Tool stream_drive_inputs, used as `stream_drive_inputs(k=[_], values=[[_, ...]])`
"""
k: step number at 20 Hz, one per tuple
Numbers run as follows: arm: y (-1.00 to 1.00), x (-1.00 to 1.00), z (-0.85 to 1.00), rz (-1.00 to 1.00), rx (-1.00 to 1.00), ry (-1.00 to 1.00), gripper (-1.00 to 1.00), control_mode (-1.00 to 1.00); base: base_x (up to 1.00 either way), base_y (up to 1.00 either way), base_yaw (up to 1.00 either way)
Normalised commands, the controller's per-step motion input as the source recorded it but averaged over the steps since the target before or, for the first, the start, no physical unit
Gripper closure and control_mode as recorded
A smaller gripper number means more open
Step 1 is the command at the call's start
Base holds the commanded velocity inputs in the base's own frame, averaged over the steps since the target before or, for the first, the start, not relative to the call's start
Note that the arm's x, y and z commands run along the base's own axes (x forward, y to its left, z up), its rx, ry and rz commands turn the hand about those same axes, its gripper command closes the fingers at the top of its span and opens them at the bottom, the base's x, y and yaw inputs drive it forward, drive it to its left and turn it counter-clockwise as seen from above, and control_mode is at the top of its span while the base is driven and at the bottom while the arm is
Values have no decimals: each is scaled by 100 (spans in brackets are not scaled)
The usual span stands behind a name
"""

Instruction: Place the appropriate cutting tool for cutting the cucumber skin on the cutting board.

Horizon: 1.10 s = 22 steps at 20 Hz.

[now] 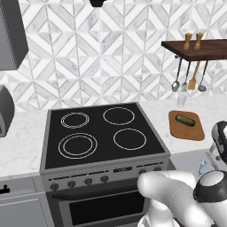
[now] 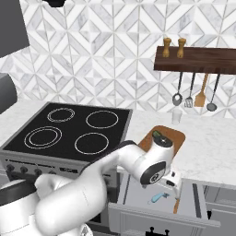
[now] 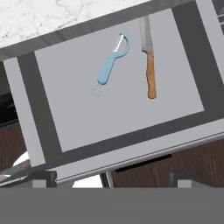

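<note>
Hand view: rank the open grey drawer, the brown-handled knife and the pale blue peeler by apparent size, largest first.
1. Open grey drawer, by far the largest.
2. Brown-handled knife, slightly longer than the peeler.
3. Pale blue peeler, close to the knife, so that gap is narrow.

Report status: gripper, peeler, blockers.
Gripper over open drawer, state unclear. Peeler lies in the drawer beside knife, ungrasped. Cucumber on cutting board. Nothing covers peeler.

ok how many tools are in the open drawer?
2. The blue peeler lies toward the drawer's middle; a wooden-handled knife lies beside it, apart. Anything under the counter edge could be hidden.
</note>
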Motion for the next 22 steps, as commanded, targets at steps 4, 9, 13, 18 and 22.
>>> stream_drive_inputs(k=[4,9,13,18,22], values=[[-27,17,-50,0,4,8,-100,-100,0,0,0],[-25,10,-45,1,10,0,-100,-100,0,0,0],[-10,13,-33,6,3,0,-100,-100,0,0,0],[-5,11,-30,7,0,0,-100,-100,0,0,0],[0,1,-37,7,0,2,-100,-100,0,0,0]])
